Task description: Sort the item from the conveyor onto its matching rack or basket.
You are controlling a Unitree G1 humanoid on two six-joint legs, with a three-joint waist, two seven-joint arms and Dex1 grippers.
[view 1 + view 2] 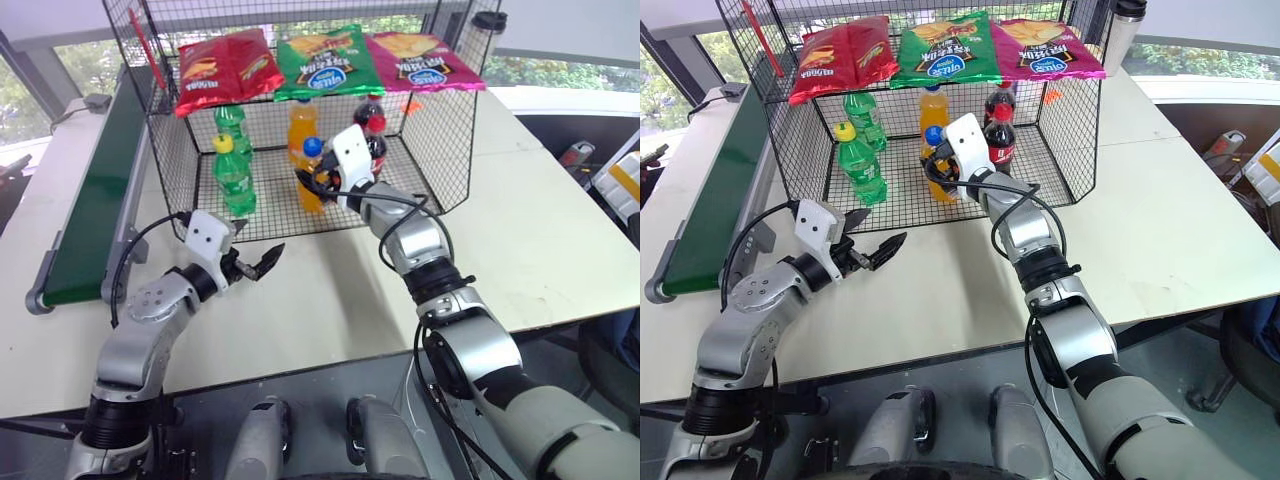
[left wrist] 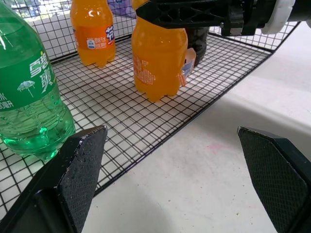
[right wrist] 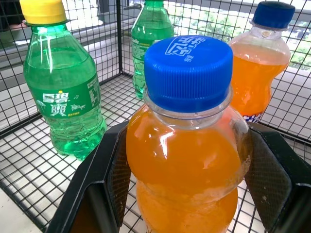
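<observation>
Bottle (image 1: pixel 309 180) stands on the basket (image 1: pixel 400 195) floor at 12 o'clock, right gripper (image 1: pixel 318 178) opening around it; release is under way. Left gripper (image 1: pixel 252 266) gapes empty.

Orange soda bottle (image 3: pixel 187 160) (blue cap); black wire cage (image 1: pixel 450 140).

Orange soda bottle (image 3: pixel 187 160), blue cap, between black fingers (image 3: pixel 109 179). Behind it: two green bottles (image 3: pixel 63 97), second orange bottle (image 3: pixel 260 73), on mesh floor (image 3: pixel 34 170).
</observation>
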